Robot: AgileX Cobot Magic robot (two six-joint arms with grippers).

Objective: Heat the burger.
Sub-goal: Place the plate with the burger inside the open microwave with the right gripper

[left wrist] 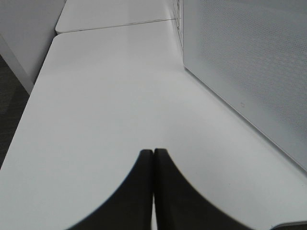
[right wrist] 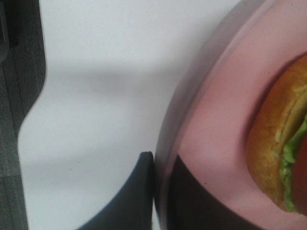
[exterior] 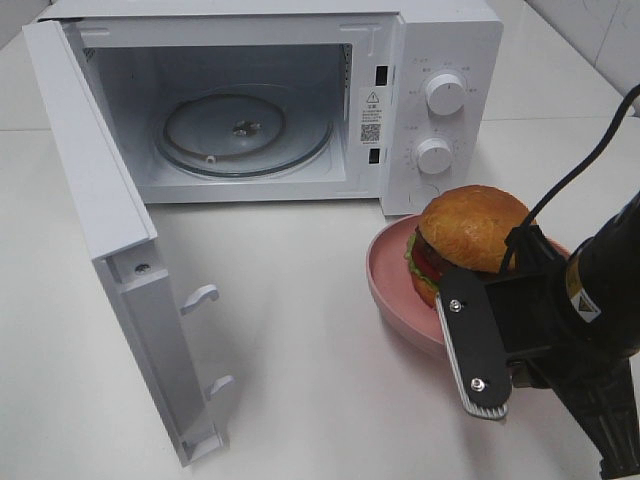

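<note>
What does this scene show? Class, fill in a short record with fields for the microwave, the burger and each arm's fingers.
Microwave: white box-shaped microwave oven, door swung open, glass turntable bare
Burger: round golden-bun hamburger on round pink plate, on white table outside the oven
Right fingers: black, shut on the pink plate's rim
Left fingers: black, shut together, holding nothing, over the table

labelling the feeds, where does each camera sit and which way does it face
exterior high: mounted high in front, looking down at the open microwave, burger on the pink plate; right arm shows.
left wrist: high over the table, looking along it, microwave door alongside; shut left claw shows.
right wrist: at the plate's rim, burger beside; right claw shut on the rim.
shared: exterior high and right wrist both show burger and plate.
</note>
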